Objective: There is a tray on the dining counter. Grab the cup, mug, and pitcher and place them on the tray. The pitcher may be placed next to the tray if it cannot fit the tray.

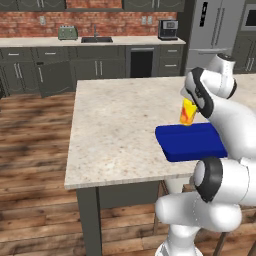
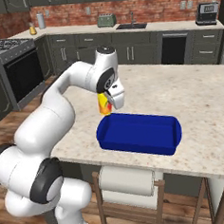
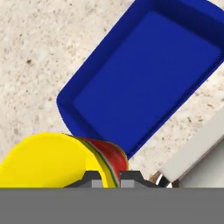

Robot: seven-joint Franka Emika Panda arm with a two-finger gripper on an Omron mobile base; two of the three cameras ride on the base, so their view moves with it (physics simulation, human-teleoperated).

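The two-finger gripper (image 3: 108,178) pinches the yellow handleless cup's (image 3: 48,159) rim, cup upright (mouth up) beside the flat blue rectangular tray (image 3: 144,74).

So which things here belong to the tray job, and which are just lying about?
Job:
- cup, held in the shut gripper
- tray
- dining counter

Lying about:
- toaster
- coffee machine
- paper towel roll

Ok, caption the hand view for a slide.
Gripper shut on the rim of the yellow cup, held over the dining counter beside the empty blue tray.
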